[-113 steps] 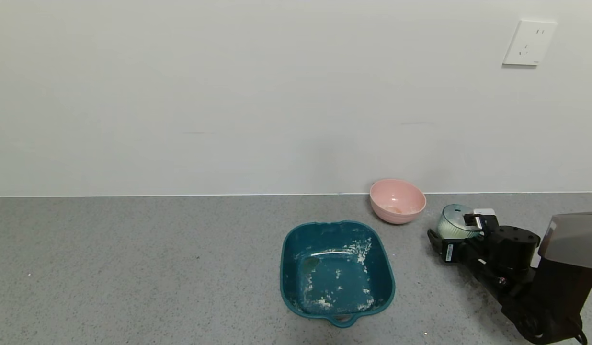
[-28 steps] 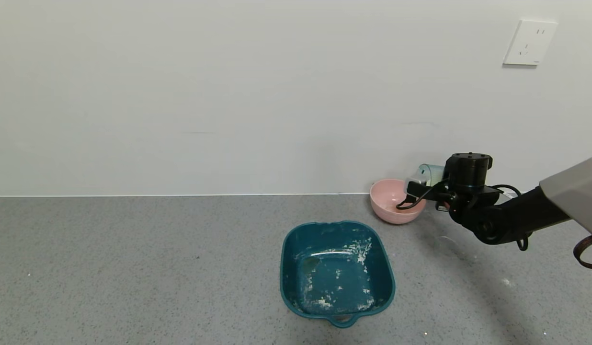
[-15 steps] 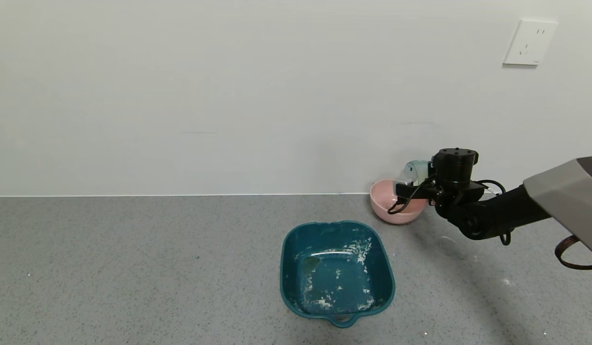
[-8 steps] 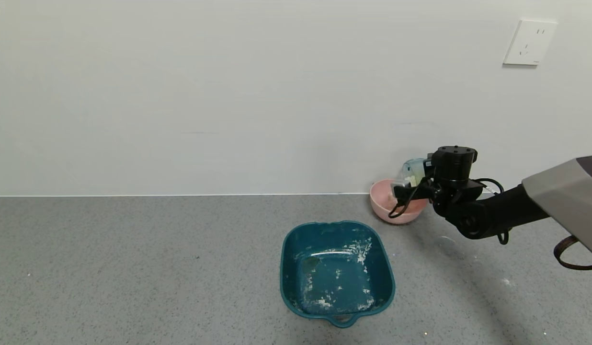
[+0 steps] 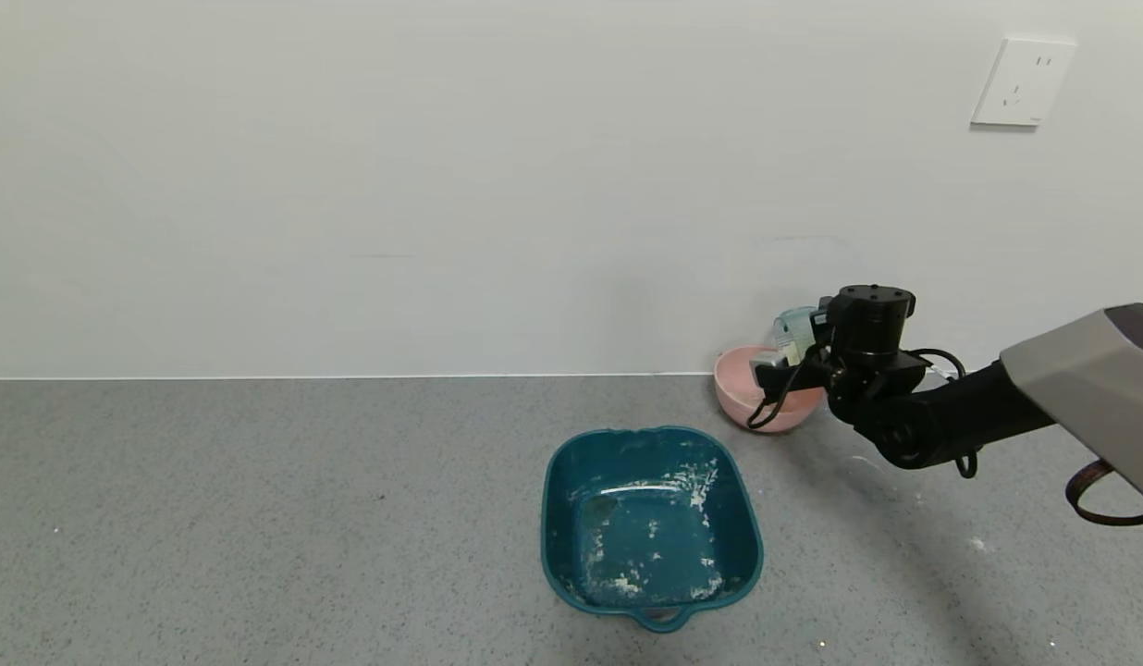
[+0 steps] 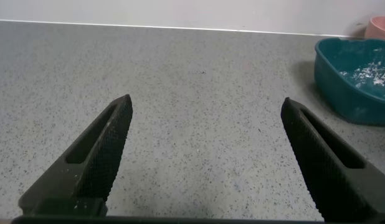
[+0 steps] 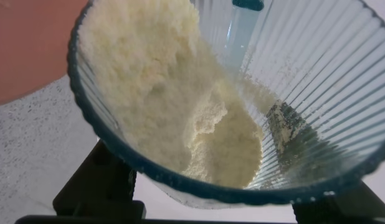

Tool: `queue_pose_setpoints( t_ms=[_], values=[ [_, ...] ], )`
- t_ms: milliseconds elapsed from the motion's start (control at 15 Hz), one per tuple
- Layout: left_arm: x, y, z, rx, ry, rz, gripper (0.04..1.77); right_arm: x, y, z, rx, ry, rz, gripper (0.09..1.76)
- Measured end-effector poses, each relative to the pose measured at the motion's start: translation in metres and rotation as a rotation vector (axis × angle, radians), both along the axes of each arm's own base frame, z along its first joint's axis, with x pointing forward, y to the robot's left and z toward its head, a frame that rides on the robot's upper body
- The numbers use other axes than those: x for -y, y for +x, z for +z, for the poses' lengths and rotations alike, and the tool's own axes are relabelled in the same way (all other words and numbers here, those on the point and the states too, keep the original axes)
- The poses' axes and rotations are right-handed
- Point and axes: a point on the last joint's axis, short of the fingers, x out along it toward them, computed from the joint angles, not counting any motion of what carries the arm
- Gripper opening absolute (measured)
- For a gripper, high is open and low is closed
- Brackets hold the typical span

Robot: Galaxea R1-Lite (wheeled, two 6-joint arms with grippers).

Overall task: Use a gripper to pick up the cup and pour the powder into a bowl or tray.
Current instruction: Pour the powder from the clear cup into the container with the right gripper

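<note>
My right gripper [image 5: 793,356] is shut on the cup [image 5: 794,334], a ribbed pale blue-green tumbler, and holds it tipped on its side over the pink bowl [image 5: 738,393] near the back wall. In the right wrist view the cup [image 7: 317,81] fills the frame, and off-white powder [image 7: 174,106] lies against its lower wall up to the rim. The pink bowl [image 7: 24,43] shows beyond the rim. My left gripper [image 6: 205,134] is open and empty well above bare counter.
A dark teal square tray [image 5: 652,525] with powder smears stands in front of the bowl; it also shows in the left wrist view [image 6: 357,78]. Powder specks [image 5: 977,544] lie on the grey counter at the right. A wall socket [image 5: 1022,81] is at the upper right.
My right gripper lifted the cup from the counter, carried it left over the pink bowl and tipped it further. The left arm has not moved.
</note>
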Motion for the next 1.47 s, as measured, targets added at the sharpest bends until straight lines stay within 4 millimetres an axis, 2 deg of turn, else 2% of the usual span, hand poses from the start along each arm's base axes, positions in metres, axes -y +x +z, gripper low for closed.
queue_pose_setpoints(
  t_ms=[667, 1467],
  values=[
    [0.000, 0.000, 0.000, 0.000, 0.000, 0.000, 1.72, -0.001, -0.008, -0.006, -0.009, -0.057, 0.013, 1.34],
    [0.000, 0.000, 0.000, 0.000, 0.000, 0.000, 1.72, -0.004, -0.012, -0.003, 0.009, -0.112, -0.013, 1.34]
  ],
)
